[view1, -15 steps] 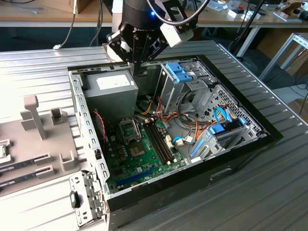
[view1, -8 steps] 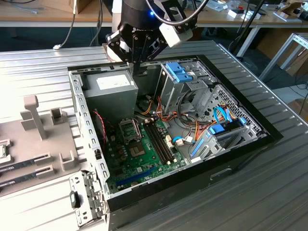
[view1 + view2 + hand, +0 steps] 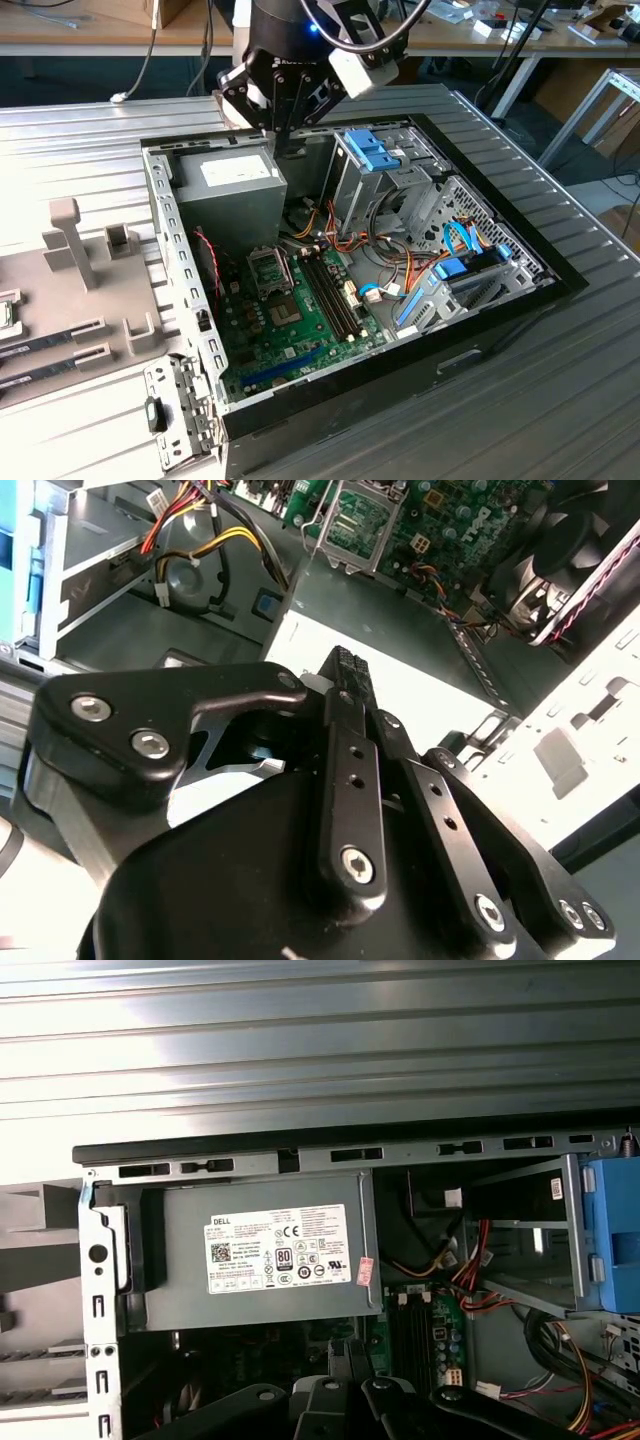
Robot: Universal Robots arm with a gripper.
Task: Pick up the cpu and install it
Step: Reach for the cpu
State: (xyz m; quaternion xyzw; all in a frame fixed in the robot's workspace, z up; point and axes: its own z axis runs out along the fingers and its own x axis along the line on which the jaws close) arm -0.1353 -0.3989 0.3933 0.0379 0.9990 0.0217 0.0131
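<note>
Hand (image 3: 348,672) seemingly clenched, hovering over grey power supply (image 3: 180,1270) inside open computer case (image 3: 420,365)

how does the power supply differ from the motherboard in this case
The power supply is a tall grey metal box with a white label; the motherboard is a flat green board studded with parts. The power supply stands at the case's far end in the exterior view, under the claw; the motherboard lies flat on the case floor, nearer that camera. Both sit inside the open case.
</note>
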